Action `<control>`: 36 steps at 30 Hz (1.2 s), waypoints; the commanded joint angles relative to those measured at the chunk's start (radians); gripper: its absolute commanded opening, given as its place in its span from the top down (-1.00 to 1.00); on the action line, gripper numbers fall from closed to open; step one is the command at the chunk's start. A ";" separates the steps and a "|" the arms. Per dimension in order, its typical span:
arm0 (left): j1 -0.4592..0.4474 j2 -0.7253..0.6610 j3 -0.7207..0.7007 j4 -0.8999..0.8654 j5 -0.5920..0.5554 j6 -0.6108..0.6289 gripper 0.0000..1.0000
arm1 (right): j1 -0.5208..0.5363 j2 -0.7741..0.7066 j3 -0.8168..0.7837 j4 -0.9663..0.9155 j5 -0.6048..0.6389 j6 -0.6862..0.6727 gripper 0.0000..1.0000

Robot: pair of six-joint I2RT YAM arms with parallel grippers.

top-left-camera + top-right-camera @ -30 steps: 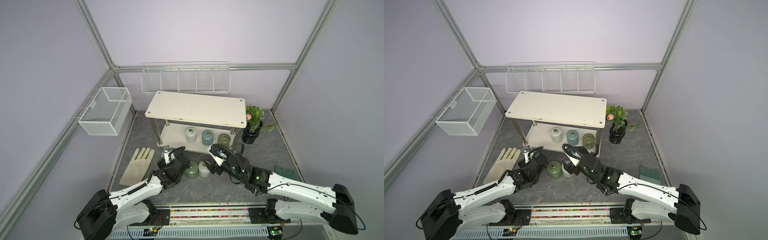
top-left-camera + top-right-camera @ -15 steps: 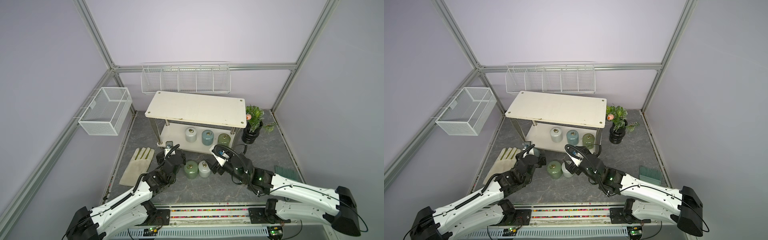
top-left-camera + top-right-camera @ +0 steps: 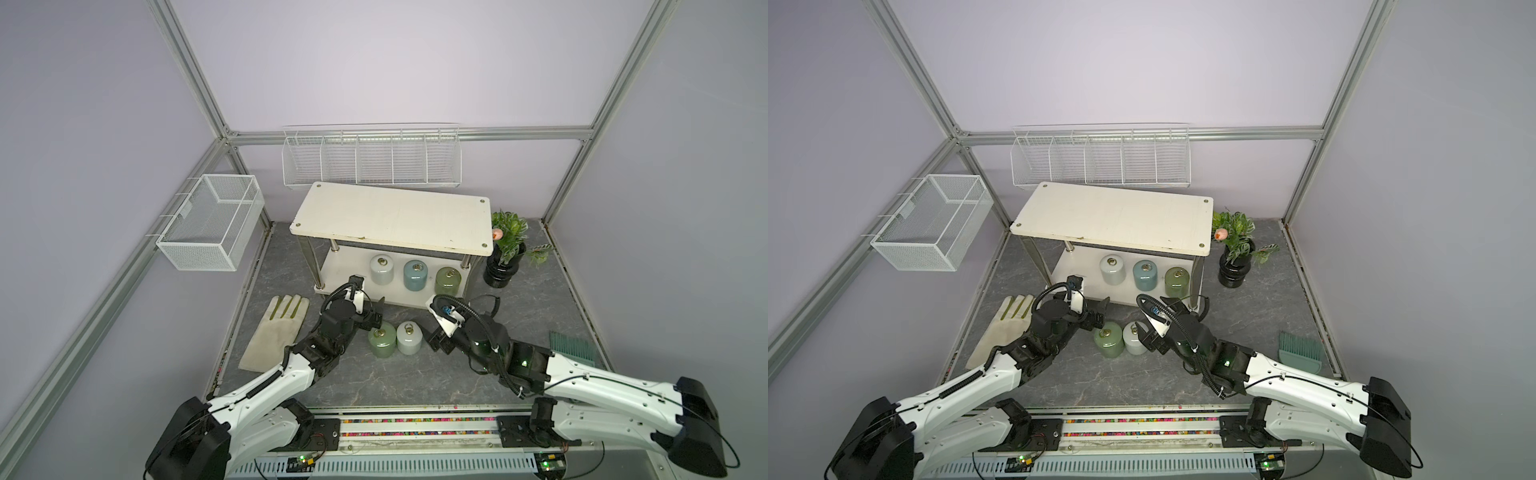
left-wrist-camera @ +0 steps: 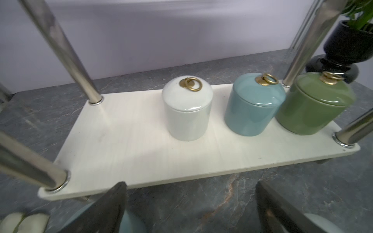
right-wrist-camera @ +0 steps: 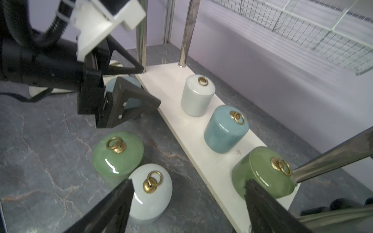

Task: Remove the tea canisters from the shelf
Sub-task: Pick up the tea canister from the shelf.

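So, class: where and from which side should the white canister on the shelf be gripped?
Take the white canister round its straight side wall, coming in level from the open front of the shelf. The top board sits over it, so not from above, and gaps stand on both its sides.

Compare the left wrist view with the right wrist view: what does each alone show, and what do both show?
Only the left wrist view shows the plant's leaves. Only the right wrist view shows the wire basket and, clearly, the green floor canister and white floor canister. Both show the shelf's lower board carrying the white shelf canister, blue shelf canister and green shelf canister in a row.
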 commanded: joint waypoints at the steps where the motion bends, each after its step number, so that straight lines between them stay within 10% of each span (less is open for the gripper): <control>1: 0.043 0.061 0.002 0.151 0.171 0.040 -1.00 | 0.000 -0.005 -0.037 0.020 0.002 0.034 -0.78; 12: 0.116 0.182 0.021 0.258 0.301 0.077 -0.99 | -0.014 0.058 -0.023 0.041 -0.028 0.021 -0.78; 36: 0.125 0.625 0.126 0.679 0.216 0.047 -0.99 | -0.049 0.164 0.068 0.017 -0.079 0.005 -0.78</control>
